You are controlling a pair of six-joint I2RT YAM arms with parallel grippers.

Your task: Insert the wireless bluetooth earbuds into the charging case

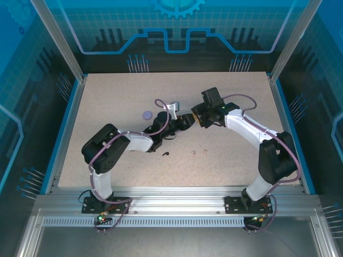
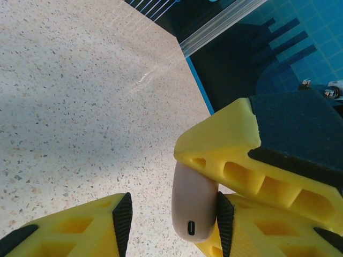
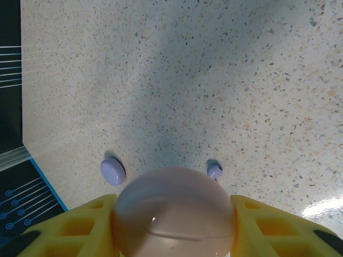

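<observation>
table [image 1: 107,107]: speckled beige top with blue-lit enclosure walls [image 1: 32,107] around it and an aluminium frame rail [image 1: 171,195] along the near edge.

left arm [image 1: 134,142] comes in from lower left and right arm [image 1: 246,126] from lower right. They meet nose to nose at mid-table.

right gripper [image 3: 172,206]: clamped on the pale pink charging case [image 3: 174,214]. Both yellow fingers [image 3: 268,225] are tight on its sides, jaws held mid-width by the case. Case is clear of the table top, with a seam line showing across it.

left gripper [image 2: 174,225]: jaws partway open, no grip. In the left wrist view the case is edge-on with its port [image 2: 191,228] facing the camera. One side lies against the right-hand pad [image 2: 225,219]. The other pad [image 2: 123,222] stands apart from it, bare table in the gap. A finger of the right gripper presses over the top of the case and crowds the left gripper's right-hand finger.

lilac case [image 1: 147,114]: flat on the table, left of the grippers and apart from them.

small stuff:
- lilac earbud [image 3: 215,171] lies on the table beyond the pink case, right of the lilac case in the right wrist view. Too small for detail.
- black earbud [image 1: 166,154] is loose on the table, on the near side just below the left arm.
- pale pink earbuds [image 1: 194,153] are side by side just right of the black one, loose on the table and nearer the bases than the grippers.
</observation>
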